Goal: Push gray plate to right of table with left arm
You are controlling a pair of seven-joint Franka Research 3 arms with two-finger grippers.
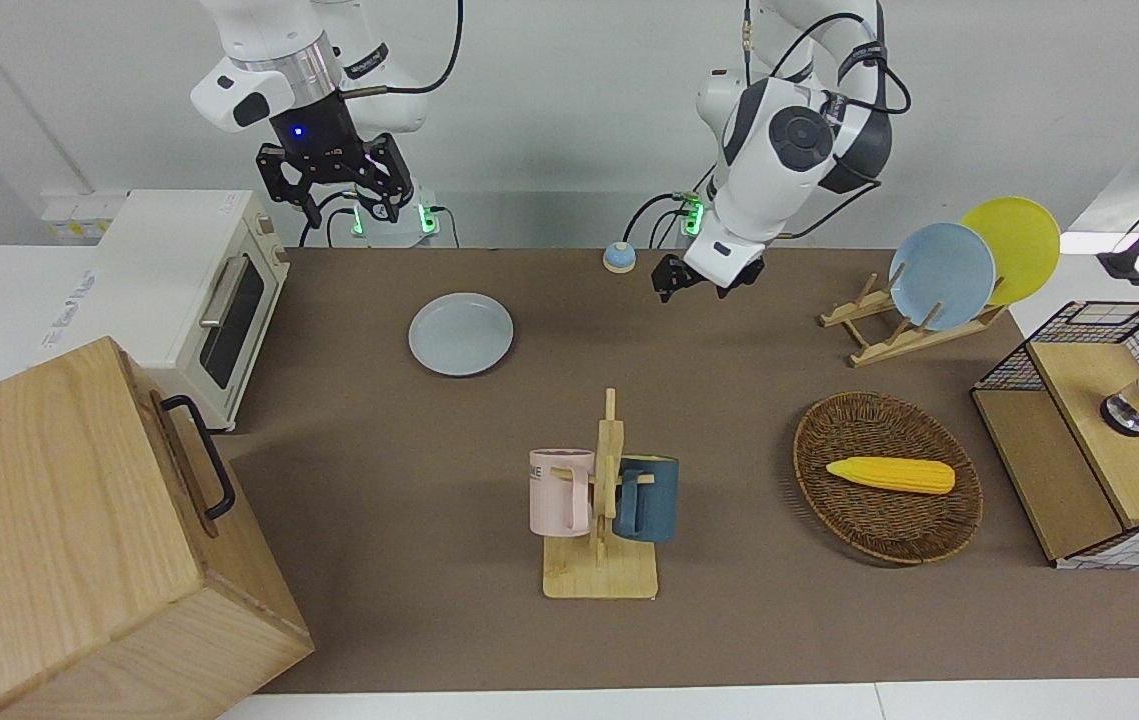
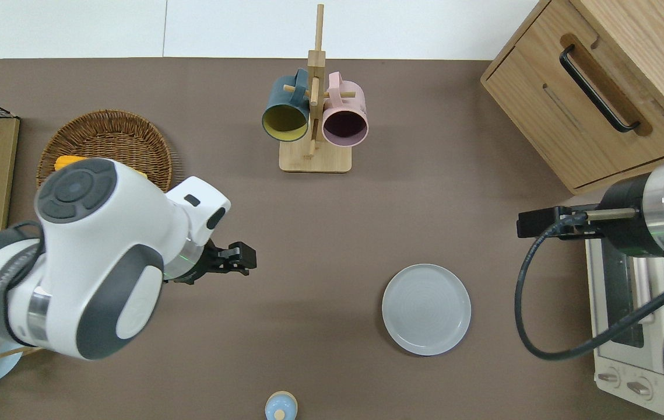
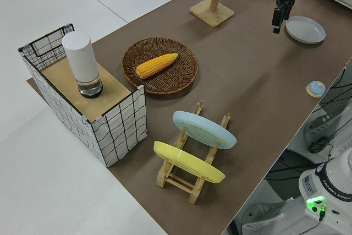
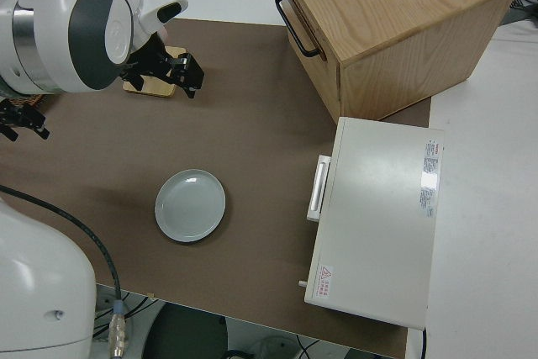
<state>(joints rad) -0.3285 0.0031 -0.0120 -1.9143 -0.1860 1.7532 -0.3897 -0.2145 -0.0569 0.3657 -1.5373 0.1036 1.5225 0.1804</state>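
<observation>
The gray plate (image 1: 460, 334) lies flat on the brown table (image 1: 729, 620), toward the right arm's end and nearer to the robots than the mug rack; it also shows in the overhead view (image 2: 426, 308) and the right side view (image 4: 190, 204). My left gripper (image 2: 242, 261) is open and empty, up in the air over bare table between the basket and the plate, well apart from the plate. It also shows in the front view (image 1: 704, 283). The right arm is parked, its gripper (image 1: 349, 205) open.
A mug rack (image 2: 314, 116) with two mugs stands mid-table. A wicker basket (image 2: 116, 134) with corn, a plate rack (image 1: 889, 330) with sky-blue and yellow plates and a wire crate (image 1: 1099, 420) are at the left arm's end. A toaster oven (image 1: 189, 290), wooden cabinet (image 1: 69, 530) and small bell (image 2: 280, 406) also stand here.
</observation>
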